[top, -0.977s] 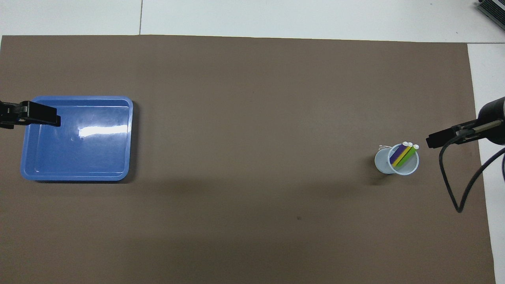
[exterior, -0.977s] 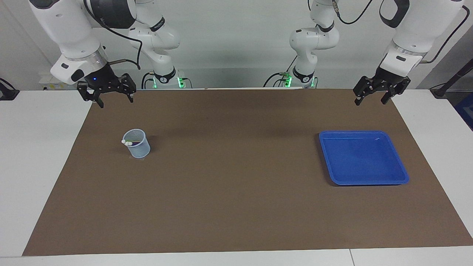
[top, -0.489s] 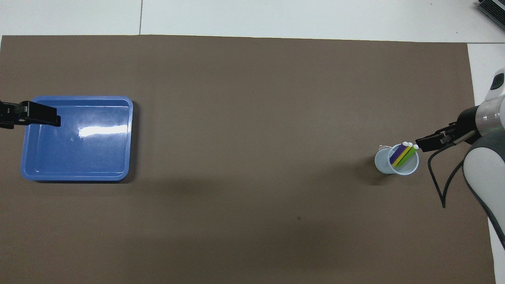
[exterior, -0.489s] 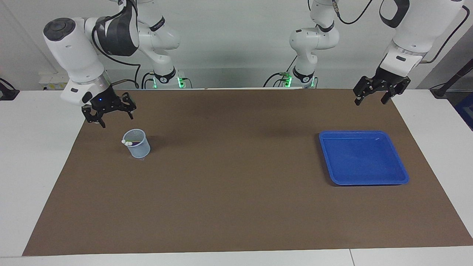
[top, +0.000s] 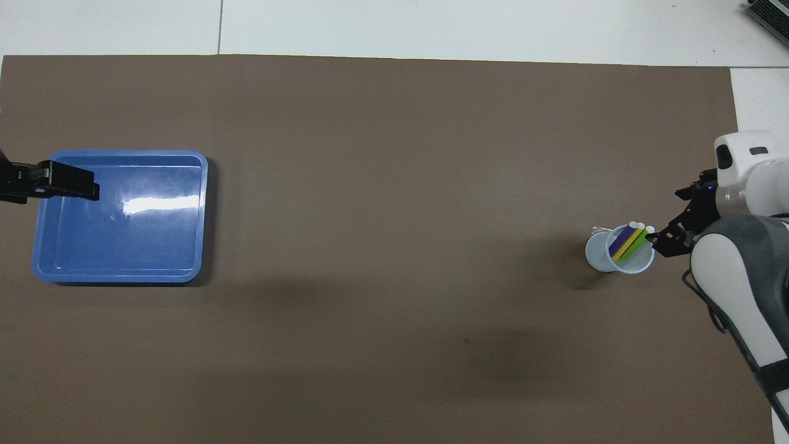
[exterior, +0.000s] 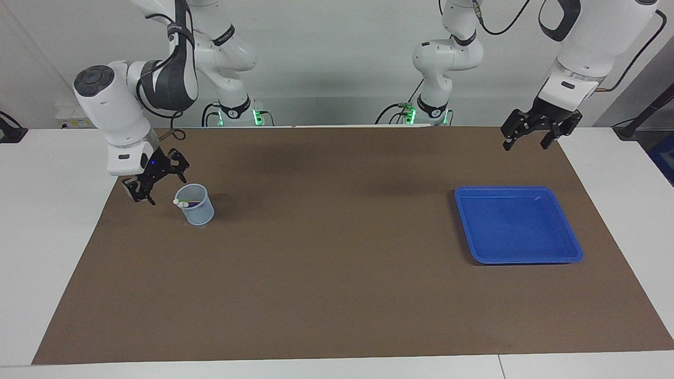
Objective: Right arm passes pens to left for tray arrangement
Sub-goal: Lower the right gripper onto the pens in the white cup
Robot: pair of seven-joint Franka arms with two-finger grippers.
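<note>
Pens [top: 630, 240], purple, yellow and green, lean together in a small pale-blue mesh cup [exterior: 196, 206] that stands on the brown mat [exterior: 337, 273] toward the right arm's end of the table; their pale ends rest against the cup's rim on the side toward that arm. None has been lifted out, so the task looks to be at its very start.

The main risk is at the cup. It is light and free-standing, and the right gripper [exterior: 152, 181] hangs low just beside its rim. If a finger catches the mesh wall instead of clearing it, the cup could tip or slide and spill all three pens across the mat. The pens also lie pressed side by side, so a pinch meant for one could drag a neighbour up with it, or slip off the rounded barrel. The later hand-over has its own hazard: a pen gripped near its tip leaves little length for the other arm to take.

The right gripper's fingers stand wide apart, holding nothing; from the facing view it seems clear of the cup, though very near. The left gripper [exterior: 537, 131] waits raised at its own end of the table, near the blue tray [exterior: 571, 251], fingers likewise spread and empty. The tray holds nothing yet
</note>
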